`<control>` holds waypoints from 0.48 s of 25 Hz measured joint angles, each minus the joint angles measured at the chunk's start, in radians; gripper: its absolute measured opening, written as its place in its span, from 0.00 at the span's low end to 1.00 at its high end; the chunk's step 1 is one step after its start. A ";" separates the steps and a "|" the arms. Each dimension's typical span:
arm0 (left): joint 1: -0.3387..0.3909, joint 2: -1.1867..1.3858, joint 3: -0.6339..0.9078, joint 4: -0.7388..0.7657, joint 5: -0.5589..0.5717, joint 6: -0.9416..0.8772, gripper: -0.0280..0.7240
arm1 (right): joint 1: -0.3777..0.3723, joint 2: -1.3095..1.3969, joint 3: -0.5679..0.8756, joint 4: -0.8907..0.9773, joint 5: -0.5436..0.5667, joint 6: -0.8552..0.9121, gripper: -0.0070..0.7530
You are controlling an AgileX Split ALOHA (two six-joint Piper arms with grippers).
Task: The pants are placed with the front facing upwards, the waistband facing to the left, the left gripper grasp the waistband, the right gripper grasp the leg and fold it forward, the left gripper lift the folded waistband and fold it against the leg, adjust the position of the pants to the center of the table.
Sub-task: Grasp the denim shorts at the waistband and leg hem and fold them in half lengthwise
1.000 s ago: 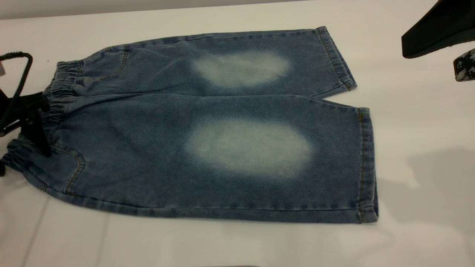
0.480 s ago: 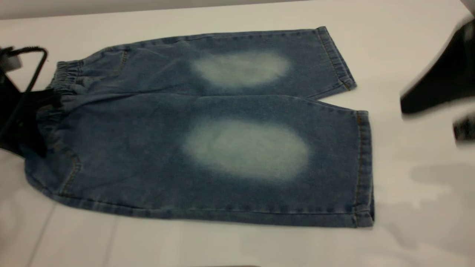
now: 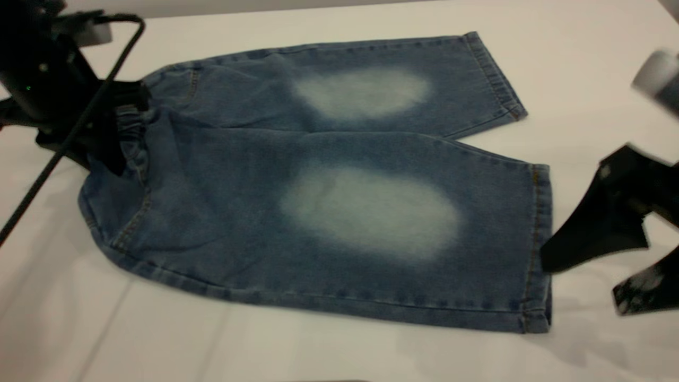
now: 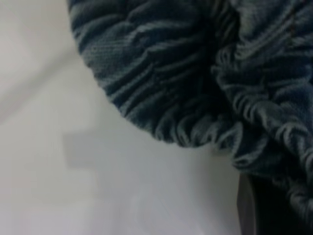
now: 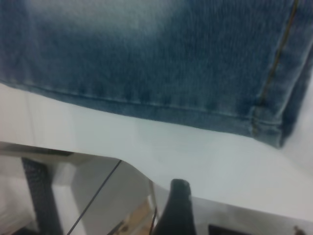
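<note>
Left jaws: closed on the waistband [image 3: 130, 135], pinching the gathered elastic at its middle, as far as the exterior view shows; the cloth bunches and rises a little where they hold it.
Left gripper [image 3: 114, 140]: at the far left of the table [image 3: 339, 21], black, with a cable [image 3: 69, 138] running down across it toward the left edge.
Left wrist view: ruffled elastic of the waistband [image 4: 205, 112] fills the upper right of the picture, very close, with one dark finger [image 4: 271, 210] at the edge beneath the cloth.
Right jaws: apart, holding nothing; one finger tip lies just beside the hem of the near leg, the other is lower and well clear of the cloth.
Right gripper [image 3: 583, 281]: low over the table at the right, near the bottom corner of the near leg.
Right wrist view: the near leg's hem and side seam lie just ahead, with bare table between cloth and one dark finger [image 5: 176, 208].
Pants [image 3: 339, 175]: blue denim, front up, spread flat with the waistband to the left and both legs pointing right; pale faded patches on each leg.
Legs: side by side and unfolded, the far one shorter in view, the near one reaching closer to the right gripper.
Table: white, bare around the pants.
</note>
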 joint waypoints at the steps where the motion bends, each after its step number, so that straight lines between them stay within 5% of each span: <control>1: -0.004 -0.004 -0.005 0.001 0.010 0.000 0.16 | 0.000 0.039 -0.001 0.039 0.018 -0.036 0.76; 12: -0.009 -0.047 -0.014 0.003 0.042 0.011 0.16 | 0.000 0.346 -0.024 0.316 0.178 -0.336 0.76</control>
